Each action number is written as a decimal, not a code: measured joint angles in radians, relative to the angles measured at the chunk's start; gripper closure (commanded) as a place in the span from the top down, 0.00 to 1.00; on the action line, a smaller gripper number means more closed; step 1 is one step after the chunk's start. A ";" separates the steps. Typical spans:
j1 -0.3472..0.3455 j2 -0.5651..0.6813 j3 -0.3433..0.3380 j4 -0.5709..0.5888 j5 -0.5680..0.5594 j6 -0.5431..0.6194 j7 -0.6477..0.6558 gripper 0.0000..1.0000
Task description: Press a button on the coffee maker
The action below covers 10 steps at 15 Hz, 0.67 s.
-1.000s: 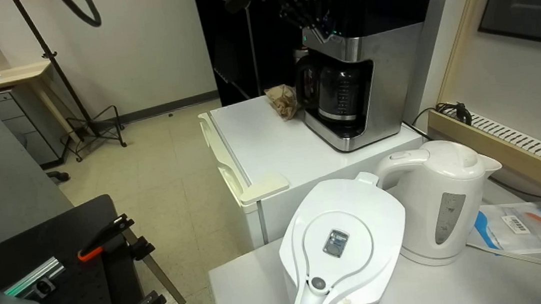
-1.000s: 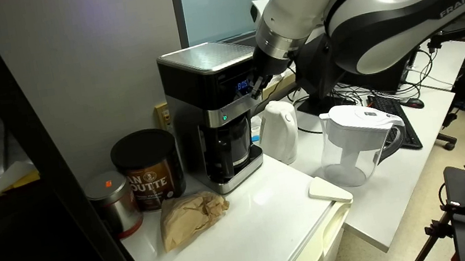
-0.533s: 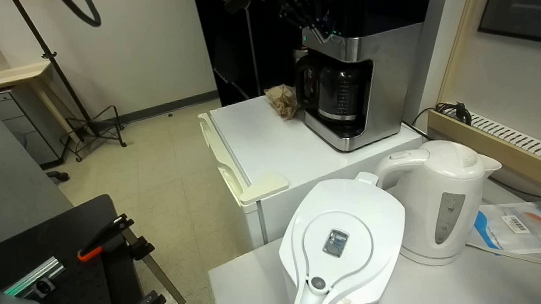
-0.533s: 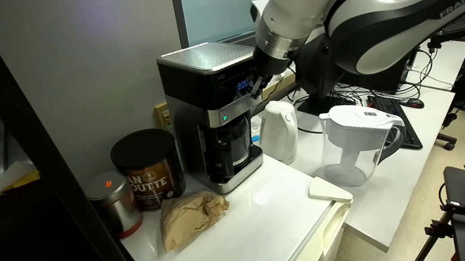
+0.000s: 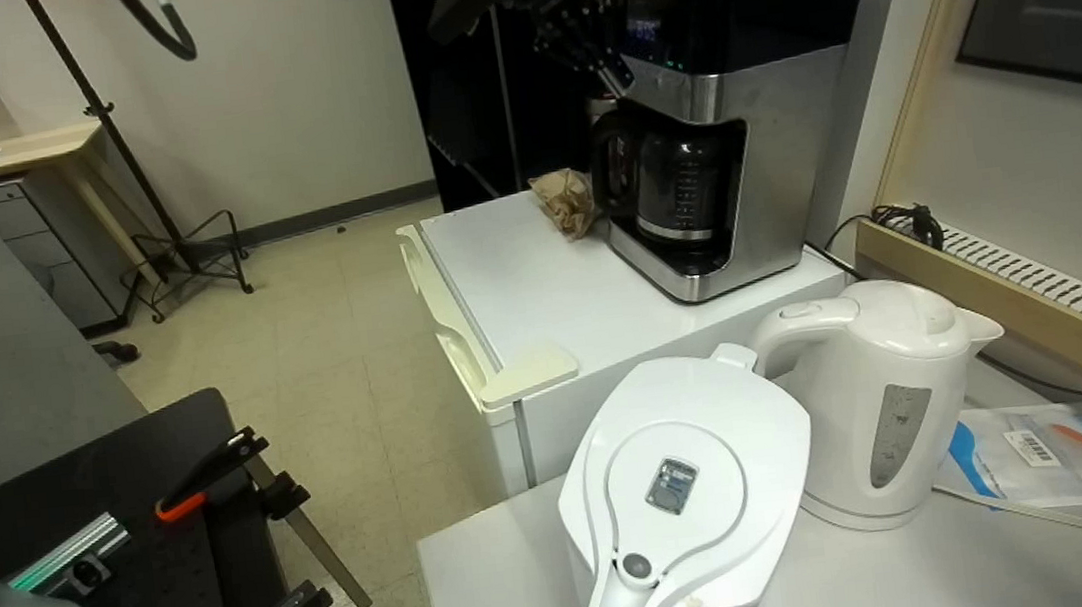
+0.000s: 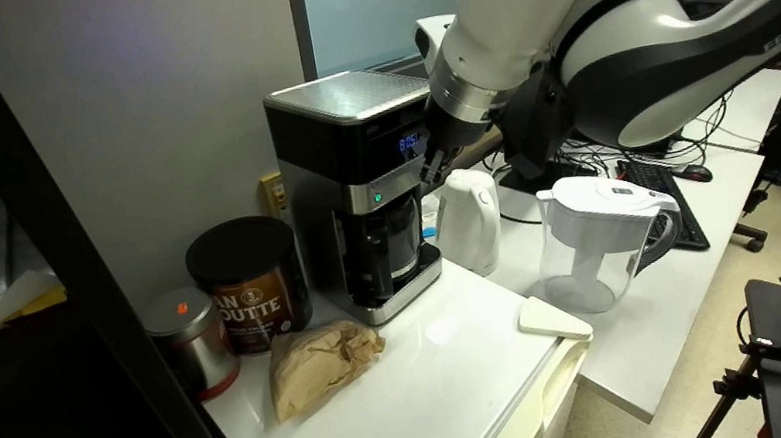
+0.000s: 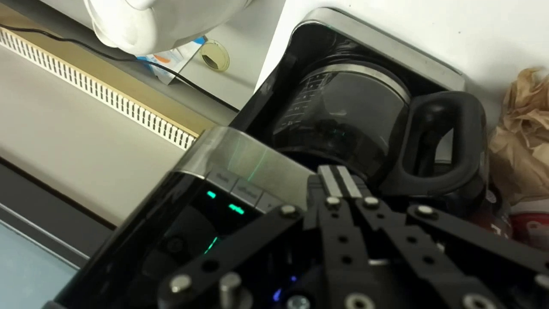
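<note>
The black and silver coffee maker [image 5: 786, 147] stands on a white fridge top in both exterior views [image 6: 312, 145]. Its display is lit blue and a green light glows on the silver band. In the wrist view the coffee maker [image 7: 266, 167] shows a row of grey buttons [image 7: 248, 192] with two green lights lit beside it. The dark glass carafe [image 7: 343, 116] sits in its base. My gripper [image 7: 339, 181] is shut and empty, fingertips together. It is just in front of the silver band, beside the buttons; contact cannot be told. It also shows in both exterior views [image 5: 616, 79] [image 6: 431, 169].
A white kettle [image 6: 469, 222] and a white filter pitcher [image 6: 590, 242] stand on the desk beside the coffee maker. A brown paper bag [image 6: 324, 366], a coffee can [image 6: 254, 295] and a metal canister [image 6: 190, 341] are on its other side.
My gripper stayed still between the earlier frames, then moved down and back from the coffee maker's front. The blue display is now uncovered in an exterior view.
</note>
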 measured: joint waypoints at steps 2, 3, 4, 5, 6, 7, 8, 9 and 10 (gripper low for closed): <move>0.017 -0.009 0.001 -0.022 -0.038 -0.007 0.006 0.03; 0.023 -0.014 0.002 -0.033 -0.055 -0.013 0.009 0.02; 0.029 -0.021 0.002 -0.045 -0.078 -0.017 0.018 0.03; 0.034 -0.029 0.004 -0.057 -0.101 -0.021 0.027 0.02; 0.037 -0.037 0.006 -0.069 -0.127 -0.026 0.037 0.02; 0.041 -0.048 0.008 -0.083 -0.154 -0.032 0.050 0.02; 0.043 -0.058 0.012 -0.097 -0.182 -0.040 0.064 0.02; 0.044 -0.070 0.018 -0.111 -0.210 -0.049 0.078 0.02; 0.044 -0.081 0.024 -0.126 -0.234 -0.059 0.088 0.02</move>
